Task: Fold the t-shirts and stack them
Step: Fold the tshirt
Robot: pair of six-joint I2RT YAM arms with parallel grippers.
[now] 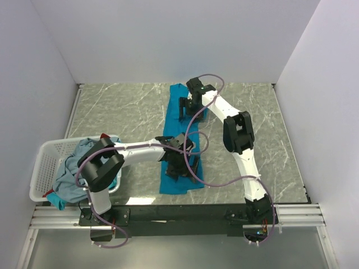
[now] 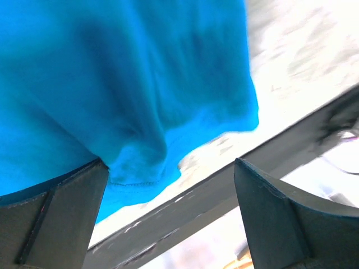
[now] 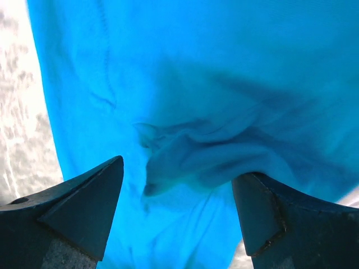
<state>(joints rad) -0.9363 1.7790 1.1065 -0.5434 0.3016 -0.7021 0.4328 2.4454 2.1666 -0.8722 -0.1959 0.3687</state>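
A bright teal-blue t-shirt [image 1: 175, 117] lies as a long narrow strip down the middle of the marble table. My left gripper [image 1: 178, 163] is open over its near end; in the left wrist view the shirt's hemmed corner [image 2: 140, 162] lies bunched between the fingers, nearer the left one. My right gripper [image 1: 188, 107] is open over the far end; in the right wrist view a raised fold of cloth [image 3: 213, 151] sits just ahead of the fingers. More shirts, grey-blue [image 1: 77, 168] and teal, are heaped in the basket.
A white lattice basket [image 1: 42, 168] stands at the table's left near corner. The black rail [image 1: 185, 214] with both arm bases runs along the near edge. White walls enclose the left, back and right sides.
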